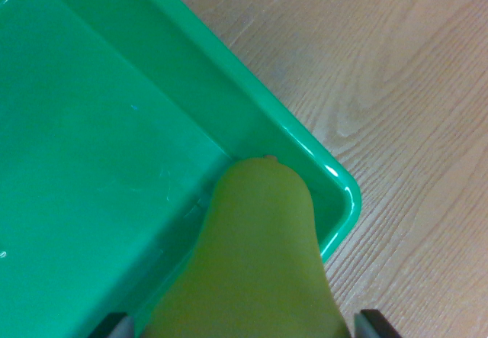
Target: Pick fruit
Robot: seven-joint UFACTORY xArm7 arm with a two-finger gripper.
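One pear (255,262) btwn pincer (244,326) fingers, over tray (114,162) corner.

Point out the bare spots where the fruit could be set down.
Free: the green bin floor, bare from its left side up to the yellow-green pear; also the wooden table beyond the bin's rim. Crowded: the bin's near corner, where the pear sits between the gripper fingers.

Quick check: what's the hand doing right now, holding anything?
Hand: closed on the yellow-green pear, fingers at either side of it, above the green tray's corner.
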